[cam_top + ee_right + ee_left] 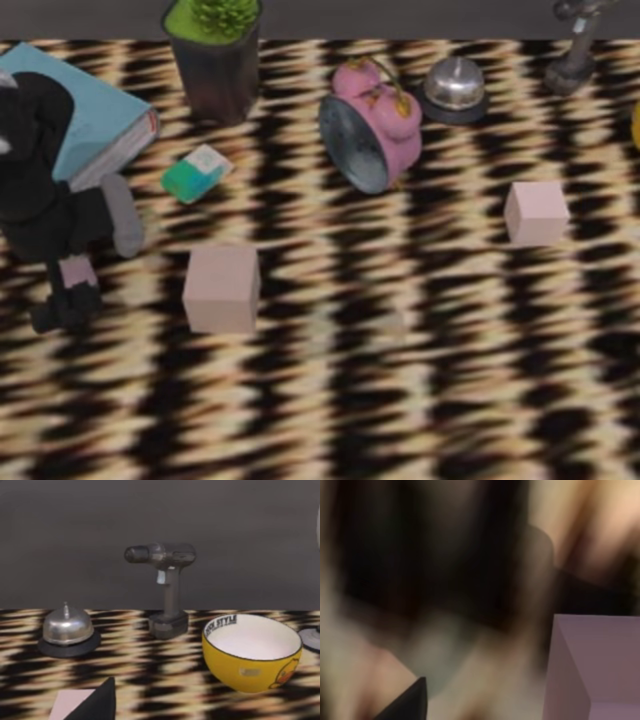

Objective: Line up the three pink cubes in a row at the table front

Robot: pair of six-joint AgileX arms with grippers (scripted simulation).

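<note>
The small bright pink cube (77, 270) lies at the table's left, inside my left gripper (68, 295), which is low over the table and open. In the left wrist view one dark finger (412, 705) stands apart from this cube (600, 665), with blurred table between them. The large dusty pink cube (222, 288) sits just right of that gripper. The medium pale pink cube (536, 212) rests at the right. My right gripper (150, 715) is out of the top view; its fingertip (102, 702) shows near the medium cube (70, 705).
Along the back stand a blue book (90, 115), a potted plant (213, 55), a teal-and-white block (196, 173), a tipped pink alarm clock (370, 125), a silver bell (455, 88), a drill (165, 585) and a yellow bowl (252, 652).
</note>
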